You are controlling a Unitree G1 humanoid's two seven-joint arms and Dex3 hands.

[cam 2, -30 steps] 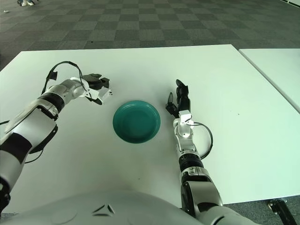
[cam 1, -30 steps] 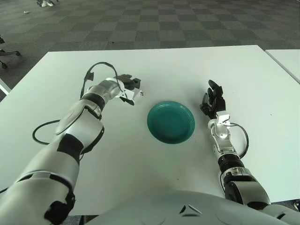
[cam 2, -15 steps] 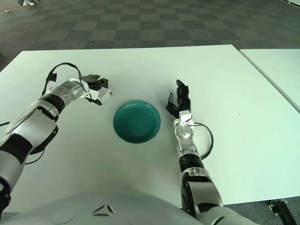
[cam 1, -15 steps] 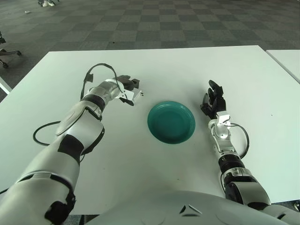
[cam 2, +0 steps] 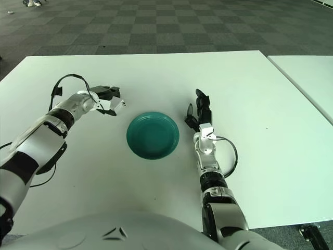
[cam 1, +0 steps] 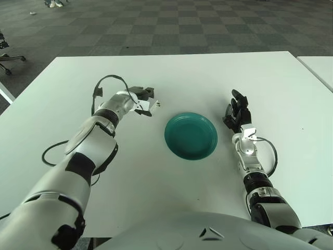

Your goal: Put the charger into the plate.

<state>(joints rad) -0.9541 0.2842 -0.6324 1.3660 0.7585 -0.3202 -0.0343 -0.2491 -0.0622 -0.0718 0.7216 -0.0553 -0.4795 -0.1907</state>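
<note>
A small white charger is at my left hand, to the left of the teal plate on the white table. The dark fingers are around the charger; I cannot tell whether they grip it. It is on the table. It also shows in the right eye view. The plate holds nothing. My right hand hovers just above the table just right of the plate, fingers pointing up and relaxed, holding nothing.
A black cable loops over my left wrist, and another lies on the table by my left elbow. A second white table stands to the right across a gap. Chequered floor lies beyond the far edge.
My left hand has shifted slightly down toward the table. The right hand and plate have not moved.
</note>
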